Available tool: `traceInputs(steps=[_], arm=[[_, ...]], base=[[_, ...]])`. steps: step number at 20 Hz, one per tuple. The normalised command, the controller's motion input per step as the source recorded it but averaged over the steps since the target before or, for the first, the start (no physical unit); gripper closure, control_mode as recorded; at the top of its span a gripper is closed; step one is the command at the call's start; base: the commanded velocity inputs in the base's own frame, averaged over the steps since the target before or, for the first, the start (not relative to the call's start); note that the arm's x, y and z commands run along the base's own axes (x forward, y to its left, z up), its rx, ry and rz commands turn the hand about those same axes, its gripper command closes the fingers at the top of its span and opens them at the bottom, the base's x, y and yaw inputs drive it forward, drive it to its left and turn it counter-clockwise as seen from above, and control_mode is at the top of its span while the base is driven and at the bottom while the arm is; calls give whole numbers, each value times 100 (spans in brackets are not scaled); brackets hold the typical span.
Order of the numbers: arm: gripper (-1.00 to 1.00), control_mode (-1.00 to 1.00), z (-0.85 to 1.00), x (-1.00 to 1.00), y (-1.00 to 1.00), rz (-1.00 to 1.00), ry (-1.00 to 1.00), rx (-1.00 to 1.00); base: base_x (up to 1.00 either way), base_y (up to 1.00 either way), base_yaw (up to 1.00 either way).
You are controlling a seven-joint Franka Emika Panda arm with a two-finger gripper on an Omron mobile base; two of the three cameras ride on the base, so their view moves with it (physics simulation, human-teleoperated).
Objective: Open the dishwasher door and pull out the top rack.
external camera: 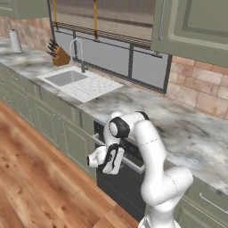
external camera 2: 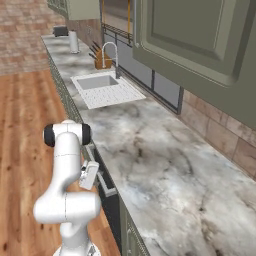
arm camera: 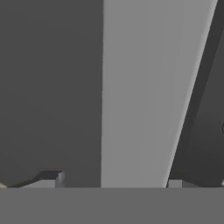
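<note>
Arm's bent low at the dishwasher door [external camera: 120, 187], fingers [arm camera: 52, 178] spread around its silver handle [arm camera: 144, 96], not clamped.

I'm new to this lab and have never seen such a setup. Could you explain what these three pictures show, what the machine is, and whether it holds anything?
This is a rendered kitchen with a white robot arm on a base that can drive. Two pictures come from cameras on that base, behind the arm to its left and right. The third comes from a camera on the hand, looking along the gripper.

The marble counter carries a sink with a faucet, a knife block and a paper towel roll.

Below the counter is the dishwasher door, dark and shut. In the hand view its silver bar handle runs between the two finger tips, which stand apart on either side of it. The jaws are open around the bar, not yet clamped, so nothing is held.
</note>
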Motion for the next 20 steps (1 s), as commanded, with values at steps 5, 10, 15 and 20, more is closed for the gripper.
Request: traceInputs(steps=[5,10,15,20], arm=[[100,-100,-13,0,-17,-1,1,9],[100,-100,-45,-36,8,0,12,40],[100,-100,-64,-86,81,1,18,42],[100,-100,-69,-100,100,11,30,36]], base=[[0,0,0],[0,0,0],[0,0,0],[0,0,0]])
